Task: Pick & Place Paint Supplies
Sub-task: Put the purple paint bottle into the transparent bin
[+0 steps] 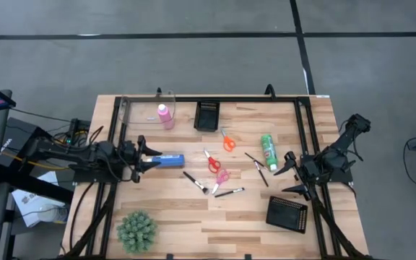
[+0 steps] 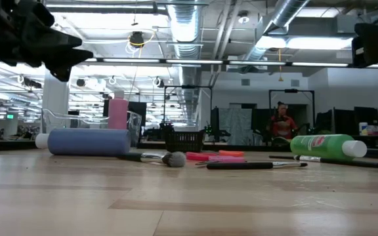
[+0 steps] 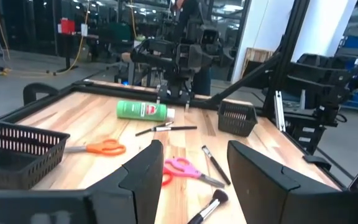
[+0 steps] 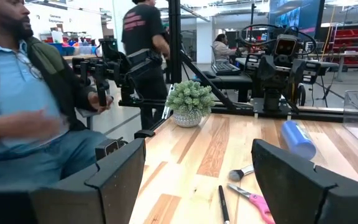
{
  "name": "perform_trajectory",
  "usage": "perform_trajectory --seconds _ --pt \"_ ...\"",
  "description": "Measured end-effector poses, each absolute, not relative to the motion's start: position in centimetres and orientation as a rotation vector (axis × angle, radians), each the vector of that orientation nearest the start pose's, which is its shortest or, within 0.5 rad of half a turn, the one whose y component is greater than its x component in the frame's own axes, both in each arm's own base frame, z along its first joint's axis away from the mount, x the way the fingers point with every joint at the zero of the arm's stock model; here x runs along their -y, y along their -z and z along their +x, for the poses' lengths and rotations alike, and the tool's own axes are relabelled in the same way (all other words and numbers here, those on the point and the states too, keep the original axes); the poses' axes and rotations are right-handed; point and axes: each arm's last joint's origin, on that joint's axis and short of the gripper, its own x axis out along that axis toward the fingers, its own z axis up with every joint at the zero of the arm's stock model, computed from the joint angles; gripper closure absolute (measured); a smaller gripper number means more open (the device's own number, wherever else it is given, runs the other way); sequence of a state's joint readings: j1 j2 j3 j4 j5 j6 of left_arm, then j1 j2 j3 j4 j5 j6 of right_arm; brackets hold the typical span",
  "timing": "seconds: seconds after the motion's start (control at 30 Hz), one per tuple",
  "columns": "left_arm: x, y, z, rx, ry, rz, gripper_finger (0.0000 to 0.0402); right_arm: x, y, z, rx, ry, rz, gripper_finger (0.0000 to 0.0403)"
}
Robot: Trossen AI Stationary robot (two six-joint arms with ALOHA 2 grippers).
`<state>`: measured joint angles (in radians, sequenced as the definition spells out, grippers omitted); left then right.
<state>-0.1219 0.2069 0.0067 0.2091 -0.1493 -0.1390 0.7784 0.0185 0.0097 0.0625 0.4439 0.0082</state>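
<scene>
Left tool [image 1: 144,153], high view: sits at the tabletop's [image 1: 179,213] left edge, tips well above the cap end of the blue bottle [image 1: 170,159], which lies on its side; not lined up for a grab, nothing held yet. Right tool [image 1: 289,163] waits at the right edge, near the green bottle [image 1: 268,152], also lying down. Pink bottle [image 1: 165,115] stands upright inside a clear bin [image 1: 132,101] at the far left, prob. the drop spot. Count: 3 bottles, 3 scissors (orange [image 1: 227,139], red [image 1: 211,161], pink [image 1: 222,176]), approx. 4 brushes [image 1: 196,182] scattered mid-table, 2 black mesh trays [image 1: 206,115], 1 spiky plant [image 1: 136,230].

Low view: blue bottle and green bottle flat on the wood, brushes and scissors lying between them; pink bottle upright behind.

Left wrist view: left tool's fingers [image 3: 145,171] spread apart, empty; orange and pink scissors, brushes, green bottle ahead, right arm beyond.

Right wrist view: right tool's fingers [image 4: 114,171] wide apart, empty; plant, blue bottle, a brush, pink scissors ahead. Person [image 4: 23,99] seated beside the tabletop.
</scene>
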Motion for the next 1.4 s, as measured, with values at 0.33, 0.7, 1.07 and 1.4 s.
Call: perform_trajectory --seconds 0.33,0.7,1.07,1.4 --pt "1.0 -17.3 11.1 0.054 -0.013 -0.203 0.0228 -5.8 -17.1 7.7 0.042 -0.334 0.039 0.0122" --pt "0.9 -18.4 10.9 0.166 -0.005 -0.216 0.0229 -5.8 -17.1 7.7 0.043 -0.334 0.039 0.0122" --pt "0.9 -19.2 10.8 0.255 0.007 -0.223 0.0226 -5.8 -17.1 7.7 0.044 -0.334 0.04 0.0122" --pt "1.0 -19.4 10.7 0.268 0.032 -0.199 0.0225 -5.8 -17.1 7.7 0.044 -0.334 0.04 0.0122"
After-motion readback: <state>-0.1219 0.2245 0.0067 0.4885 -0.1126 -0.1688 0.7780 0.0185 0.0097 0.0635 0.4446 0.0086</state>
